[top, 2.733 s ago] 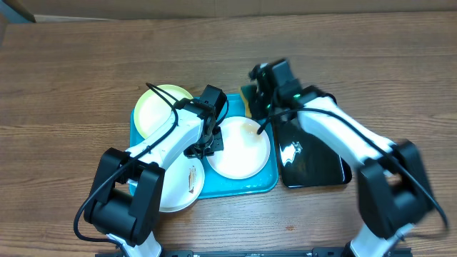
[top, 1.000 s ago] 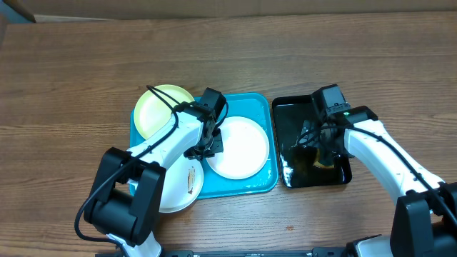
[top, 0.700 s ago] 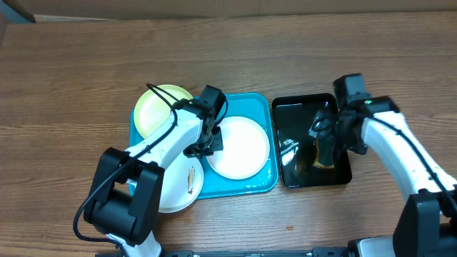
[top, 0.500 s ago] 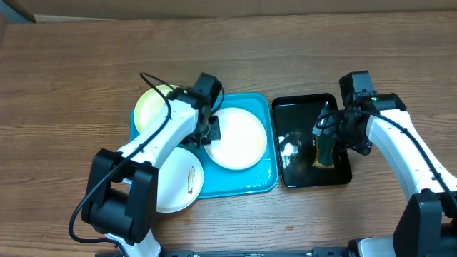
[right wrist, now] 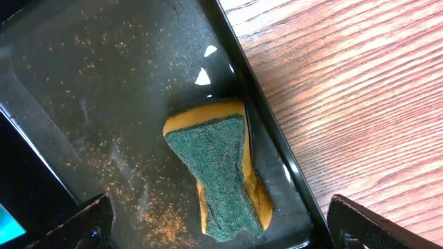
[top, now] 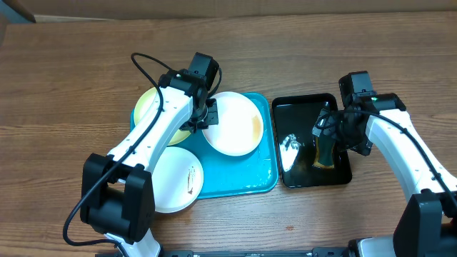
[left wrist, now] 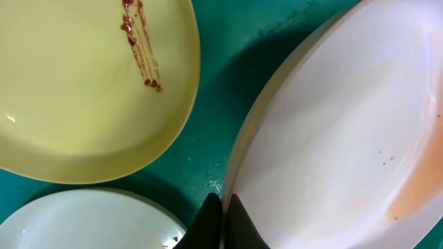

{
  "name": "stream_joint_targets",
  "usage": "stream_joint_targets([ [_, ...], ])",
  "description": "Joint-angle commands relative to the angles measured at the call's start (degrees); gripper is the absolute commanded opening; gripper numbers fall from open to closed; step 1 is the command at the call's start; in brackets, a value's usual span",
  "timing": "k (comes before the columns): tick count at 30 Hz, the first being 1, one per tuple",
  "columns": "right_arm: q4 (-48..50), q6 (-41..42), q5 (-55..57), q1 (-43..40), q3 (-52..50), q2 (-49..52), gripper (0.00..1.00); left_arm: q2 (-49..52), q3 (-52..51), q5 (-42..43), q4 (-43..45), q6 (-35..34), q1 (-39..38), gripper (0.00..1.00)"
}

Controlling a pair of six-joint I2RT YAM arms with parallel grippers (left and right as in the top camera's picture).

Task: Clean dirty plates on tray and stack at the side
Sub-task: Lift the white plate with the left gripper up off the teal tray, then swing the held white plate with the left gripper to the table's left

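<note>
My left gripper [top: 205,114] is shut on the left rim of a white plate [top: 234,123], which hangs tilted over the turquoise tray [top: 246,182]. In the left wrist view the black fingertips [left wrist: 223,211] pinch that plate's [left wrist: 339,138] edge; it bears a faint orange stain. The pale yellow-green plate [left wrist: 83,97] with a red-brown smear lies on the tray's far left corner, partly under my arm [top: 151,114]. Another white plate [top: 175,180] with a dark smear sits at the tray's near left corner. My right gripper [right wrist: 218,211] stands open over a sponge.
A glossy black tray [top: 303,168] sits right of the turquoise one, wet and speckled with crumbs [right wrist: 104,104]. A yellow sponge with a green scouring face [right wrist: 216,173] lies in its near right part [top: 325,155]. Wooden tabletop [top: 71,64] surrounds both trays.
The right gripper carried the sponge to the black tray, opened and left it lying there. The left gripper moved up and back with the white plate, raising it off the tray.
</note>
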Motion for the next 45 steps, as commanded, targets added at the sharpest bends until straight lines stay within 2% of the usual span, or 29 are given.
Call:
stream_joint_targets([
  [1,0.31,-0.13,-0.26,-0.26,1.03,0.04,1.00,0.85,2.67,2.05,-0.13,2.14,0.33,0.04],
  [8,2.14,-0.07,1.05,-0.94,1.03,0.04,1.00,0.85,6.14,5.07,-0.17,2.32,0.31,0.04],
  [14,3.41,-0.07,-1.20,-5.20,1.03,0.04,1.00,0.85,10.64,5.29,0.83,2.82,-0.57,0.04],
  [23,5.64,-0.11,-4.76,-14.69,1.03,0.04,1.00,0.87,12.11,2.71,10.03,3.85,-6.60,0.04],
  [29,5.79,-0.11,-4.74,-17.90,1.03,0.04,1.00,0.87,12.11,-6.27,16.57,4.94,-12.68,0.04],
  [39,5.79,-0.11,-4.76,-18.21,1.03,0.04,1.00,0.87,12.11,-35.12,23.34,10.29,-23.61,0.04],
  [45,5.79,-0.11,-4.76,-18.21,1.03,0.04,1.00,0.87,12.11,-48.00,26.56,13.86,-29.40,0.04],
])
